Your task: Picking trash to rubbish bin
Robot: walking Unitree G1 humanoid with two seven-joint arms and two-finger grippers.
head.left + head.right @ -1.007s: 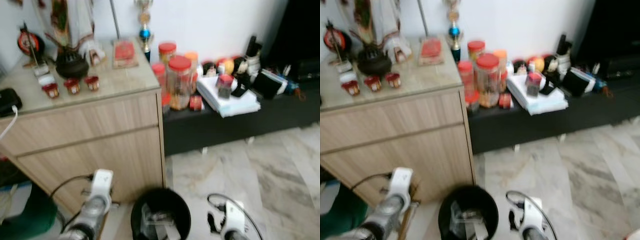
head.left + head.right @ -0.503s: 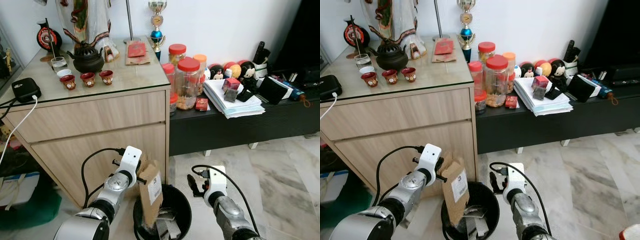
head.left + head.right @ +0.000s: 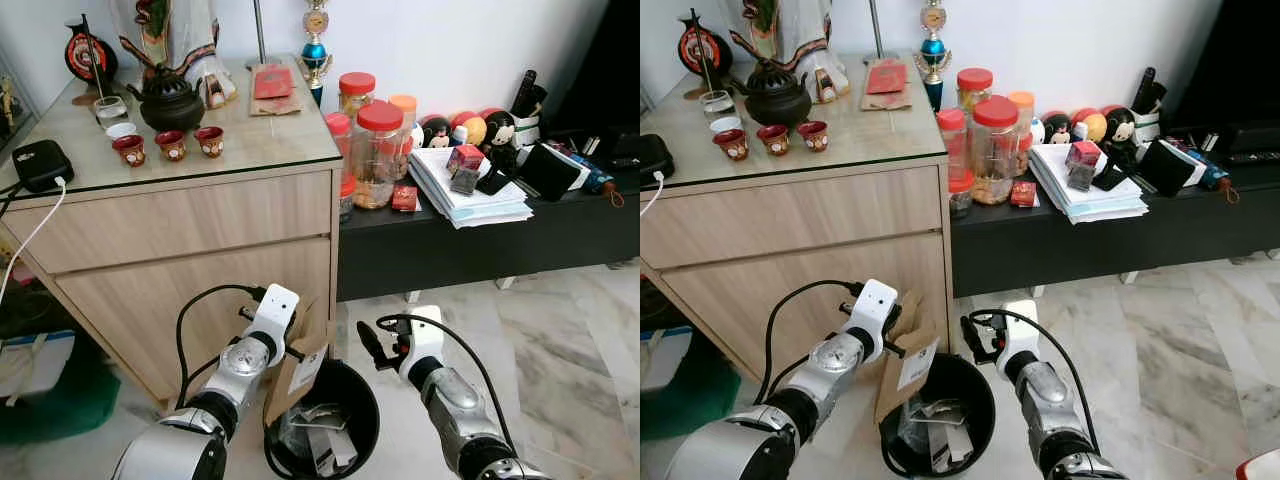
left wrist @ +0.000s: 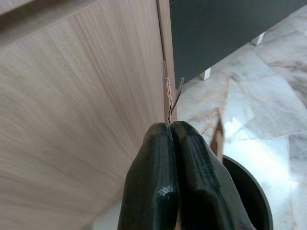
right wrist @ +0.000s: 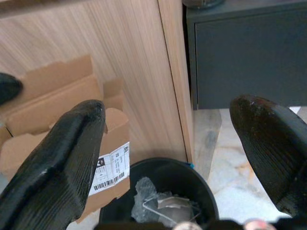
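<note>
- A flattened brown cardboard box [image 3: 303, 358], creased and carrying a white barcode label, is leaning tilted at the left rim of the rubbish bin, its lower end still outside.
- The left gripper [image 3: 297, 352] is pinching the cardboard's top edge, its two black rubbery fingers [image 4: 163, 182] pressed tight together on the thin sheet.
- The rubbish bin [image 3: 975, 385] is a round black plastic tub sitting on the floor, already holding crumpled clear wrappers and paper.
- The right gripper [image 3: 368, 344] is hovering just beside the bin's right rim, its jaws spread wide and holding nothing.
- A wood-grain cabinet [image 3: 190, 260] with a glossy top is standing just behind the bin, carrying small red cups [image 3: 168, 145] and a dark teapot [image 3: 168, 100].
- The floor [image 3: 560, 350] is polished grey-veined marble.
</note>
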